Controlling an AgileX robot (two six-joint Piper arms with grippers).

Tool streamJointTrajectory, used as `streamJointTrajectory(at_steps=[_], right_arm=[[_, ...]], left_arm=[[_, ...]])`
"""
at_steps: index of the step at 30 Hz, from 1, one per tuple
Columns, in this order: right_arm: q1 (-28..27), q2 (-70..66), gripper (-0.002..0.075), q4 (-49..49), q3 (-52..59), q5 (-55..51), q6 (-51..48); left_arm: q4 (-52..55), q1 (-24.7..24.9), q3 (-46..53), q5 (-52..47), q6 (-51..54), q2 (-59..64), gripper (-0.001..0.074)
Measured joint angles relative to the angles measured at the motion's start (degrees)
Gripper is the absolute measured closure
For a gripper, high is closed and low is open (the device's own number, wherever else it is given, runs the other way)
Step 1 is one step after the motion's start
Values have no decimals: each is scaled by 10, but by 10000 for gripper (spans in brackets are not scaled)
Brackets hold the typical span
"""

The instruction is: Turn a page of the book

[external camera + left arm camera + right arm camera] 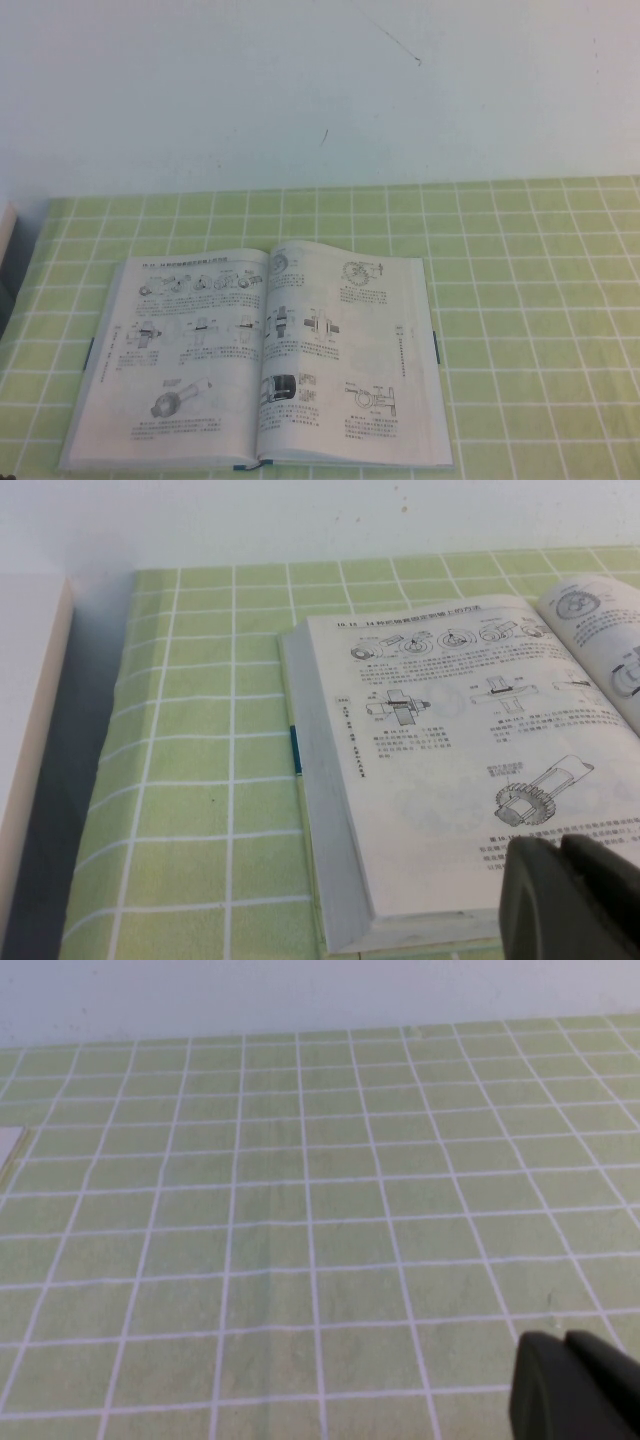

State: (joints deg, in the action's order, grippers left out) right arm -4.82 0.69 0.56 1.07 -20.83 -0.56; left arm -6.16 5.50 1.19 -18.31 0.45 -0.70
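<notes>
High view shows the book (265, 355) lying open and flat on a table covered with a green cloth (520, 300) ruled in white squares; the book sits toward the robot's left and near edge of the table, with a pale wall (320, 90) behind; both visible leaves carry black text and small drawings of machine parts; the right-hand leaf, the page (345, 350), lies flat against the stack beneath it, and whether it is the leaf with the U-shaped diagram cannot be told; grey-blue cover edges show around the paper, and a thin blue ribbon end (250, 466) pokes out at the spine on the near side; neither arm appears in this view.

Left wrist view looks across the book's left leaf (450, 740) and its thick block of pages; a small blue tab (295, 748) shows at the book's outer side; the left gripper (575, 900) is a dark shape just above the near corner of the book, its two fingers close together with only a thin seam between them, holding nothing.

Right wrist view shows only bare checked cloth; the right gripper (580, 1385) hovers over it, well apart from the book, fingers likewise pressed together and empty.
</notes>
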Motion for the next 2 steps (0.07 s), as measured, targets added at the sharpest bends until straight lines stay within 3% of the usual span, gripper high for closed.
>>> streamJointTrajectory(at_steps=[2], right_arm=[[0,0,729,0,0,0,0]], left_arm=[[0,0,0,0,0,0,738]])
